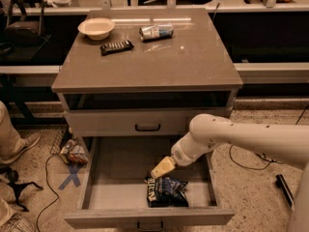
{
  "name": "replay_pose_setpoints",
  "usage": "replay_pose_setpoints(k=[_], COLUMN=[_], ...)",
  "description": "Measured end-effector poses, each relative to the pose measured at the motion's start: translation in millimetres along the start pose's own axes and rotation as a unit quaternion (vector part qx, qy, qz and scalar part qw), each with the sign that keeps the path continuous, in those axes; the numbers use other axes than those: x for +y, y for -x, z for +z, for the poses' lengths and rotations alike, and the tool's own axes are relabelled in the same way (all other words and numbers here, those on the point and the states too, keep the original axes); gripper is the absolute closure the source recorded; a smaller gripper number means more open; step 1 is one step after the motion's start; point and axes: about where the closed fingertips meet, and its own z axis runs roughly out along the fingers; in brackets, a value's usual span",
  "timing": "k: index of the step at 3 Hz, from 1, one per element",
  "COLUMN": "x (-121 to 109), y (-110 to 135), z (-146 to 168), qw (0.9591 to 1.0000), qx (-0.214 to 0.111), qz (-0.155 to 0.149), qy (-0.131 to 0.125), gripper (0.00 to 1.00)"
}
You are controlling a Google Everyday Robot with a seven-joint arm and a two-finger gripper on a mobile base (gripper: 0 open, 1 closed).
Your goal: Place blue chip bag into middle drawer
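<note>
blue chip bag in middle drawer | gripper just above

No wording is legible. White lettering on the blue chip bag, lower centre in the middle drawer, is unreadable, as is the can label. Blue X mark on floor, lower left. Gripper just above the bag.
</note>
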Motion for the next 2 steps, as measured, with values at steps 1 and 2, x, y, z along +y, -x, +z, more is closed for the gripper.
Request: replay_pose_setpoints(k=[1, 2], x=[-43, -121], y=[3, -14], z=[-10, -81], qw=[0.9993, 0.9942], qx=[-0.019, -0.040], qz=[0.014, 0.039], qy=[-0.028, -0.092], gripper=[0.00, 0.00])
